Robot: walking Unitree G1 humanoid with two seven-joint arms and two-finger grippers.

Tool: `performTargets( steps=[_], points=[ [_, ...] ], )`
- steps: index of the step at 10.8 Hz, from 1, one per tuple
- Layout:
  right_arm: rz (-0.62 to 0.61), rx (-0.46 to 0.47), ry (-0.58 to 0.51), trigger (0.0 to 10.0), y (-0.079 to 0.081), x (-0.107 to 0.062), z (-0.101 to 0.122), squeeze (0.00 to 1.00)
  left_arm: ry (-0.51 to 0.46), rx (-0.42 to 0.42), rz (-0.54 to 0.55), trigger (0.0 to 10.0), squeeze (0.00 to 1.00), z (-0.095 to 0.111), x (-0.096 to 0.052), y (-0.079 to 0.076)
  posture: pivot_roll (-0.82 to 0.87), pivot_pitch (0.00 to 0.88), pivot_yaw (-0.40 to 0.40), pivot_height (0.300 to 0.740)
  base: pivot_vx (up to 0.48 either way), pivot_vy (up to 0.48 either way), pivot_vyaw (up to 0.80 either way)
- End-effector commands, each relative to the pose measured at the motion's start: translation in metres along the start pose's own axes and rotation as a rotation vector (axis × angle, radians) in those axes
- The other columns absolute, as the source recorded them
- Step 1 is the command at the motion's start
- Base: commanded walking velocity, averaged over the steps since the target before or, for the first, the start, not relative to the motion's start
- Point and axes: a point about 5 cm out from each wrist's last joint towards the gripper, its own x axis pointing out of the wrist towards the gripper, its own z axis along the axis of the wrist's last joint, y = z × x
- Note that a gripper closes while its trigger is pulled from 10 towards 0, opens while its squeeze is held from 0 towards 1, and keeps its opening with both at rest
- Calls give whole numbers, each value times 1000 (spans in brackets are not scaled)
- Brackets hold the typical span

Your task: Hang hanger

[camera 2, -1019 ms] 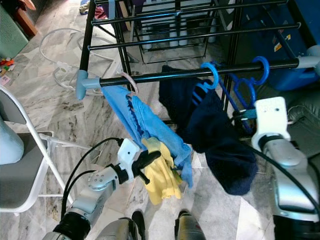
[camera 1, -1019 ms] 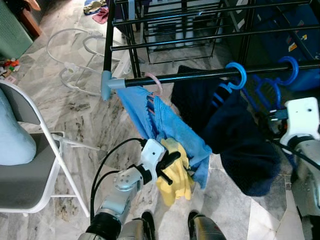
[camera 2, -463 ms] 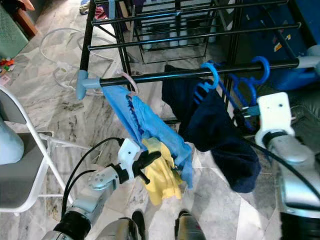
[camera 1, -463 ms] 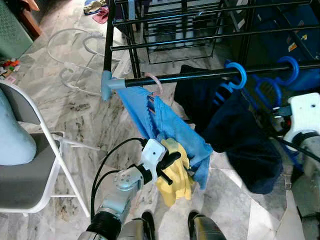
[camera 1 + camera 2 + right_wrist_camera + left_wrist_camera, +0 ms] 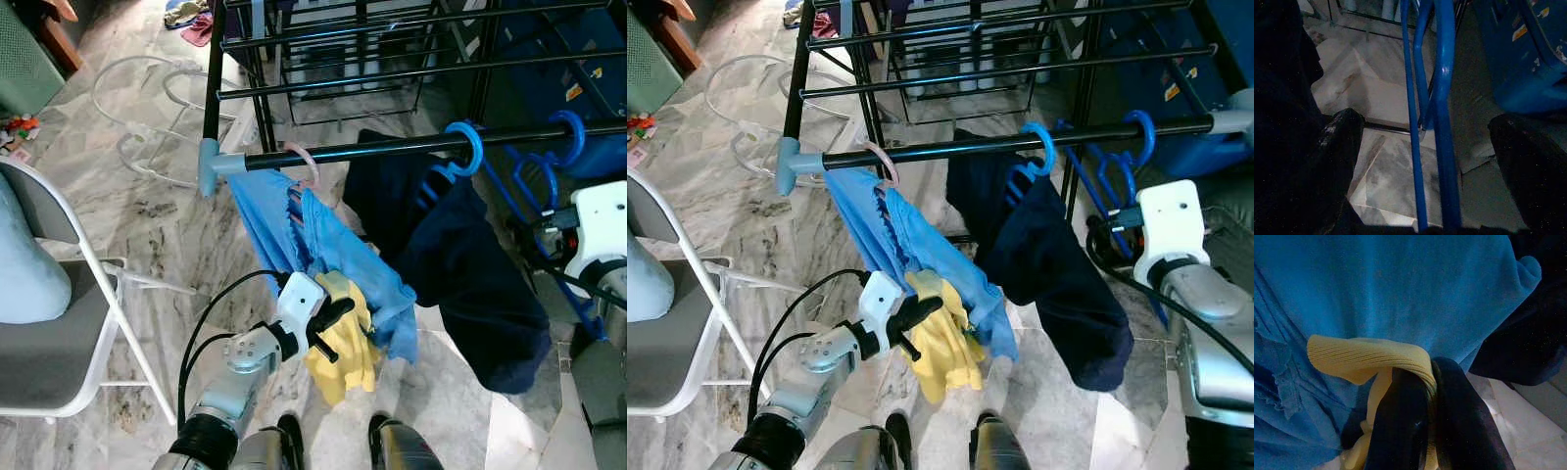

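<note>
At the far left, a folding chair (image 5: 69, 323) with a grey seat is standing on the marble floor (image 5: 167, 225), and white hangers (image 5: 137, 108) are lying on the floor beyond it. A black drying rack (image 5: 323, 69) is rising behind, its front rail (image 5: 392, 147) running across from a grey corner joint (image 5: 208, 164).

Nearest the joint, a pink hanger hook (image 5: 306, 162) is sitting over the rail, and a light blue garment (image 5: 323, 250) is draping down from it. Below, the left gripper (image 5: 338, 323) is reaching up toward this garment; its two black fingers (image 5: 1400, 426) are pinched together on a yellow cloth (image 5: 343, 343), which is hanging against the light blue fabric.

Further along the rail, a blue hanger (image 5: 468, 147) is hooked over the rail and is carrying a dark navy garment (image 5: 460, 274), which is hanging low toward the floor. A second blue hanger (image 5: 1136, 137) is hooked on the rail beyond it, bare of clothing, its frame trailing down beside the navy garment.

At the far right, the right gripper (image 5: 1425, 147) is standing with its fingers (image 5: 1342, 142) spread wide apart; in the right wrist view the bare hanger's blue bars are passing between them without touching either finger. The white wrist housing (image 5: 600, 225) is sitting just beside the lower part of that hanger. A blue bin (image 5: 1528, 49) is standing behind.
</note>
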Motion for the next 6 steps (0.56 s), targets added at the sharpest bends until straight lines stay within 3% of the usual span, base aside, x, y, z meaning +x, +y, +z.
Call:
performTargets(
  steps=[1,6],
  points=[
    [12,4,-2,157,2,-3,0,0,15,11,-3,10000,0,-3,-2,1,-181,262,145,740,0,0,0],
    [9,30,7,0,6,-2,-4,0,16,14,-4,10000,0,-2,-1,1,-180,262,147,740,0,0,0]
  ],
)
